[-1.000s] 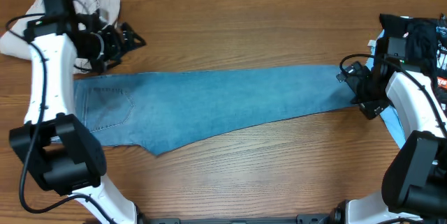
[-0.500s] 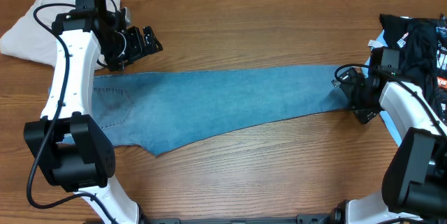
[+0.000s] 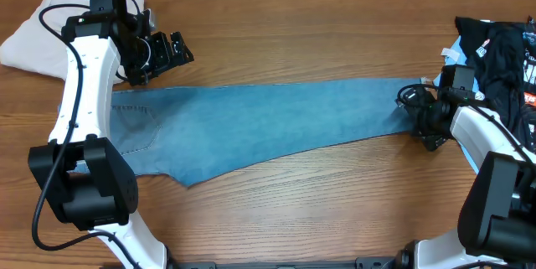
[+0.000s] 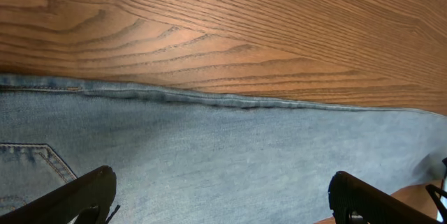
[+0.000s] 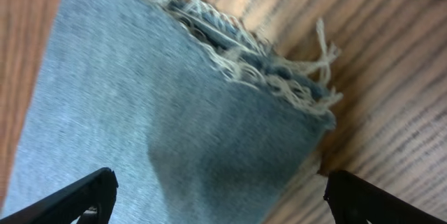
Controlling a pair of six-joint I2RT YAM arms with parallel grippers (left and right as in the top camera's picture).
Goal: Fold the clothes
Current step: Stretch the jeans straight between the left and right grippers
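Note:
The light blue jeans (image 3: 260,126) lie flat across the table, folded lengthwise, waist and back pocket at the left, frayed leg hem at the right. My left gripper (image 3: 176,51) is open and empty, high above the jeans' far edge near the waist; its wrist view shows the denim (image 4: 223,161) and pocket stitching between the spread fingers (image 4: 223,199). My right gripper (image 3: 416,118) is open over the frayed hem (image 5: 244,63), the fingers (image 5: 220,196) straddling the cloth end without closing on it.
Beige khaki trousers (image 3: 33,38) lie at the far left corner behind the left arm. A black printed garment (image 3: 502,51) on pale blue cloth sits at the far right. Bare wood table (image 3: 293,210) lies in front of the jeans.
My left gripper moved right from the khaki trousers to above the jeans' waist edge, then stayed. My right gripper came down over the jeans' hem end.

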